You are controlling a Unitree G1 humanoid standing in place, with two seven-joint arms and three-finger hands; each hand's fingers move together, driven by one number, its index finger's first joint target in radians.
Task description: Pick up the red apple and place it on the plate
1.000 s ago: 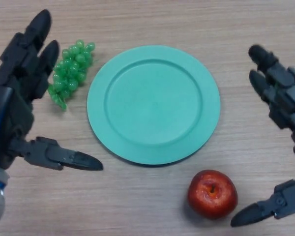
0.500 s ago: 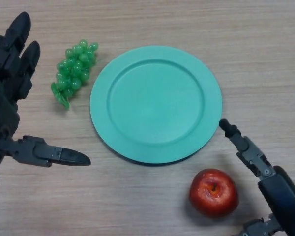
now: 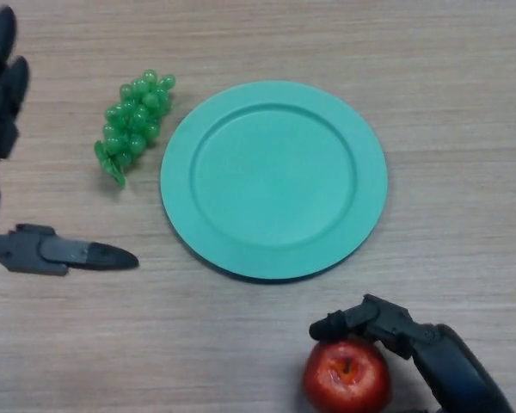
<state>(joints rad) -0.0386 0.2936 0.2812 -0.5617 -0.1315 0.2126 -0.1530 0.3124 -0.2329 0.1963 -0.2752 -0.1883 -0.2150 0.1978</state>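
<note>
- the apple [image 3: 347, 377] sits at the bottom edge of the head view, at about 5 o'clock from the plate [image 3: 273, 179] and apart from its rim.
- the right hand [image 3: 396, 331] comes in from the bottom right corner, its fingers curled over the apple's top and far side, fingertips touching the skin at the upper left.
- the thumb is out of view below the frame, so it looks like a grasp closing round the fruit, though a firm hold can't be confirmed.
- step in hand, as i judge it: the pick-up; nothing is on the plate yet.
- the next move calls for a secure hold, a lift clear of the table, then a carry toward 11 o'clock to the plate's centre, clearing the rim before setting down.
- the left hand [image 3: 34, 245] idles at the left edge, at 9 o'clock from the plate, fingers spread and holding nothing.
- the grapes [image 3: 132, 126] lie just off the plate's rim at 10 o'clock, out of the apple's likely path.
</note>
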